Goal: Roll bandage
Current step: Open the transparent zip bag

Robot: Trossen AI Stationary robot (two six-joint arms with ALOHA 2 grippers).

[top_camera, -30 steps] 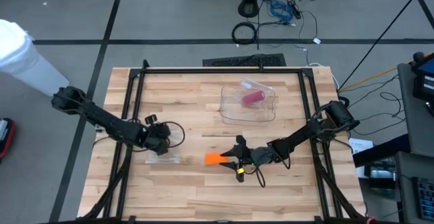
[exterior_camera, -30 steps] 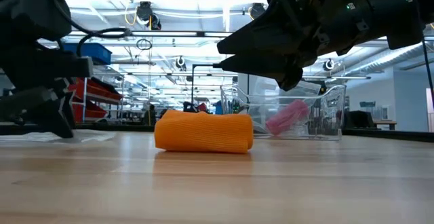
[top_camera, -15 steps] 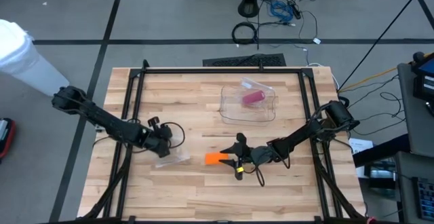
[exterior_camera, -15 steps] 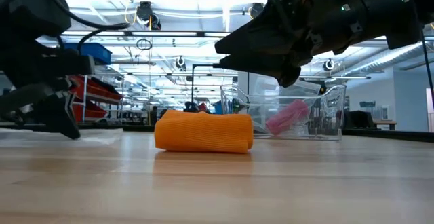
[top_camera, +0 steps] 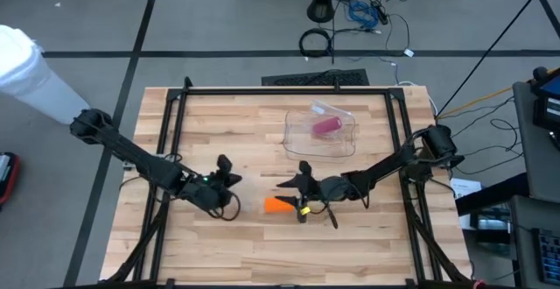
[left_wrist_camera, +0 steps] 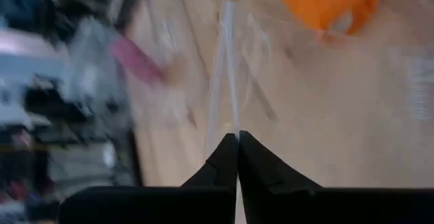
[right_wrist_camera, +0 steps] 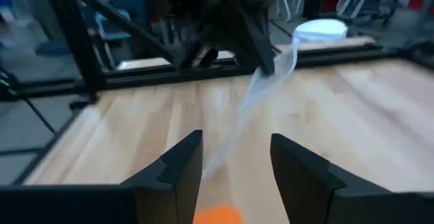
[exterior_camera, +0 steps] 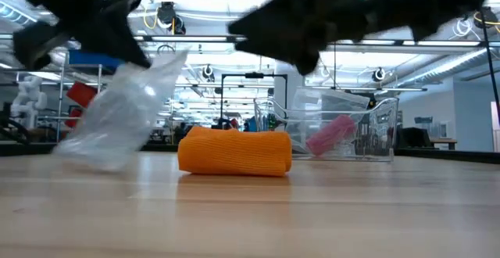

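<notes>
Bandage: orange roll point(exterior_camera: 235, 151) lying on the wooden tabletop point(top_camera: 262, 245), mid-front.
Left gripper point(left_wrist_camera: 236, 140): clenched on a clear plastic bag point(exterior_camera: 125, 111), lifted beside the roll.
Right gripper point(right_wrist_camera: 232, 153): fingers apart, hovering over the roll.

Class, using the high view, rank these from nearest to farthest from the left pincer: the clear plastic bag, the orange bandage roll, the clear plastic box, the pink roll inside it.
1. Clear plastic bag: pinched in the left pincer.
2. Orange bandage roll: just to its right, beneath the right pincer.
3. Clear plastic box: farther back and right.
4. Pink roll: inside that box; the box's near edge is closer.
</notes>
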